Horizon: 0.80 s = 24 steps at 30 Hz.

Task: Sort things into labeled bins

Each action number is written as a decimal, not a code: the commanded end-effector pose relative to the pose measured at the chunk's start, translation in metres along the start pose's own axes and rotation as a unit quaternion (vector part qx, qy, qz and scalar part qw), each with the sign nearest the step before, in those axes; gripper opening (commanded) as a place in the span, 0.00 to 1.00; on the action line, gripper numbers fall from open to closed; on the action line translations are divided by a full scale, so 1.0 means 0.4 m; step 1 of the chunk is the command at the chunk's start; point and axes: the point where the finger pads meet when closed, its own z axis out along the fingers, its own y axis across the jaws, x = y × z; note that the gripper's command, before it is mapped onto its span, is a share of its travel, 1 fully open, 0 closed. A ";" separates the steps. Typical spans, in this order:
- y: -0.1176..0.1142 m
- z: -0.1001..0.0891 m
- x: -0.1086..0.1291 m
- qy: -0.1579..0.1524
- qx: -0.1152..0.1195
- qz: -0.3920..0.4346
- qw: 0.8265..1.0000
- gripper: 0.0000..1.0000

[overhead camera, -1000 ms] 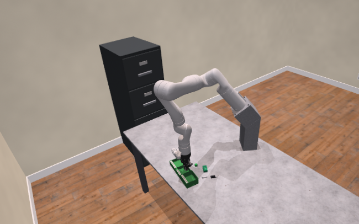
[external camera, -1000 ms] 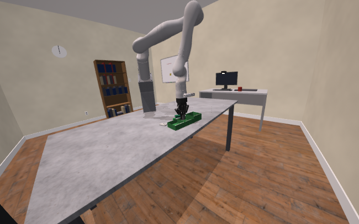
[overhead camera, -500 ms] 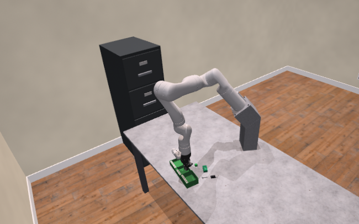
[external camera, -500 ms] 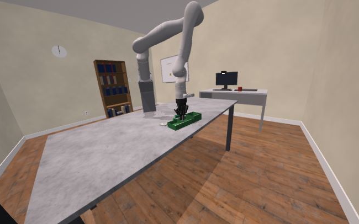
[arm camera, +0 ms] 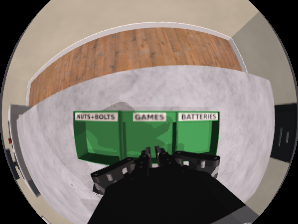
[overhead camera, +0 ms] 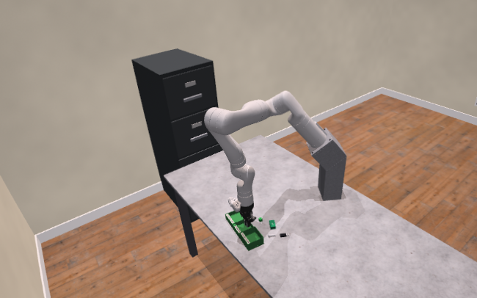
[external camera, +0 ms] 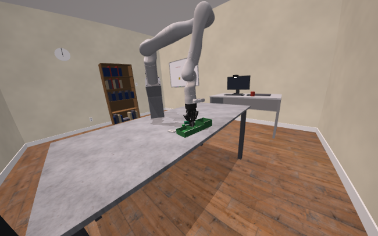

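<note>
Three labelled green bins (overhead camera: 254, 242); small items (overhead camera: 271, 224) beside.

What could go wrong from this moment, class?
1. The tool hangs low over the middle bin. A sideways move could shove the green bins, which stand near the table edge.
2. Its fingers are shut, while small things lie on the table, so a grasp may have missed.

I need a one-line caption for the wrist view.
Nearly closed pincer above three green bins labelled Nuts+Bolts, Games, Batteries.
</note>
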 end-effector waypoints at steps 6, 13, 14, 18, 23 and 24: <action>-0.001 -0.001 0.001 0.000 0.000 0.000 1.000 0.09; -0.001 -0.001 0.001 0.000 0.000 0.000 1.000 0.09; -0.001 -0.001 0.001 0.000 0.000 0.000 1.000 0.09; -0.001 -0.001 0.001 0.000 0.000 0.000 1.000 0.09; -0.001 -0.018 0.001 0.000 0.000 0.000 1.000 0.09; -0.001 -0.021 0.001 0.000 0.000 0.000 1.000 0.09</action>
